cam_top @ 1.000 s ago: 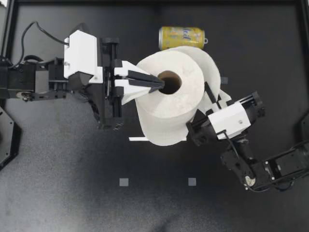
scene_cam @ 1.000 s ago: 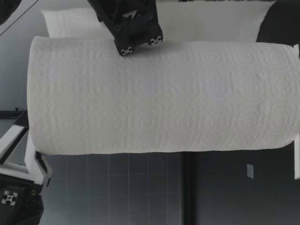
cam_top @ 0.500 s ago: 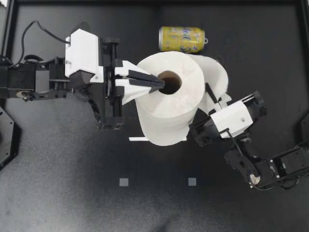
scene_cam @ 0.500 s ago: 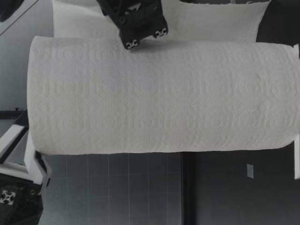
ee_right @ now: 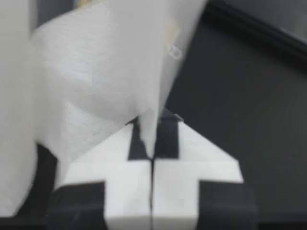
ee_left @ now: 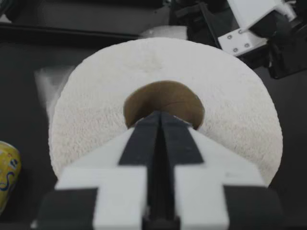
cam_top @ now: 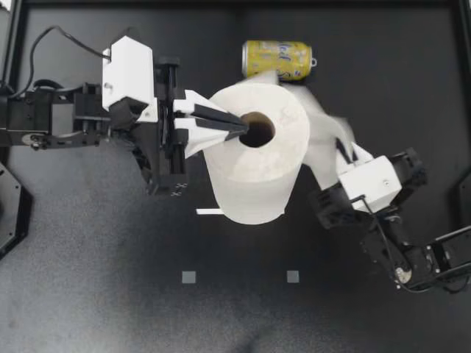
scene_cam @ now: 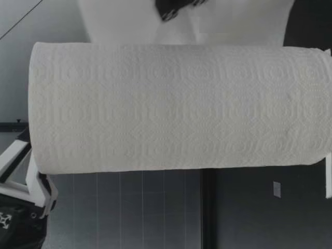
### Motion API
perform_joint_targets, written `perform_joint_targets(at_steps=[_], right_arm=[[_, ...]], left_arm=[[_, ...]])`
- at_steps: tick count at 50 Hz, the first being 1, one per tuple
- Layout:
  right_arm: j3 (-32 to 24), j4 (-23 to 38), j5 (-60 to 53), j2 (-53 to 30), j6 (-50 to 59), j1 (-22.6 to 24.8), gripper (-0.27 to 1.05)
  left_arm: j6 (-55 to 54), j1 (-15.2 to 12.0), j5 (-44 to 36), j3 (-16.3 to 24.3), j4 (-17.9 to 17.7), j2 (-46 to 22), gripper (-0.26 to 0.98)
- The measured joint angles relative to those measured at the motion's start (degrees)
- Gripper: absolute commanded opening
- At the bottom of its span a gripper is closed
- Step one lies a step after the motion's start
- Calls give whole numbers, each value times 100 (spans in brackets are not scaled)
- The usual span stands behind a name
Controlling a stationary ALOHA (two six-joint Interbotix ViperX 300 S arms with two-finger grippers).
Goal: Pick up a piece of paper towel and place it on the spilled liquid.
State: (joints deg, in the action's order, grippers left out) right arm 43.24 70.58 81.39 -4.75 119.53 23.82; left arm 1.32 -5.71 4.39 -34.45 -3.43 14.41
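1. Over the last second the right gripper (cam_top: pixel 346 151) has backed away from the paper towel roll (cam_top: pixel 254 180) toward its own side. The sheet (cam_top: pixel 322 132) now stretches between them, blurred by motion.
2. Likely the tear-off pull. Cannot tell whether the sheet has separated yet.
3. The left gripper (cam_top: pixel 241 128) hasn't moved: fingers closed together, tips poked into the cardboard core (cam_top: pixel 260 129), bracing the roll.
4. The roll stands on end on the worktop (cam_top: pixel 110 287), near a tipped yellow can (cam_top: pixel 277 59).
5. The right wrist view shows the grip: fingers pinched tight on the sheet.
6. In the low view the roll hides nearly everything; the sheet hangs behind it.
7. No spill is visible in any view, so placement is still ahead.
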Motion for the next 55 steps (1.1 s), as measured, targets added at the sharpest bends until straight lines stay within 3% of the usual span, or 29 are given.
perform_joint_targets(at_steps=[16,32,43,55], right_arm=[[545,-721,167,26,229,185,-12],[1266,-1178,176,580,202,264,-12],[1644,-448,-545,1336,255,141,-12],[2074,422,-1890,2083,185,-1063,-12]], left_arm=[[-18,-9,26,0,-9,0,8],[-18,-9,26,0,0,0,8],[0,-9,-413,-44,-9,-9,8],[26,44,-1187,-264,26,88,8]])
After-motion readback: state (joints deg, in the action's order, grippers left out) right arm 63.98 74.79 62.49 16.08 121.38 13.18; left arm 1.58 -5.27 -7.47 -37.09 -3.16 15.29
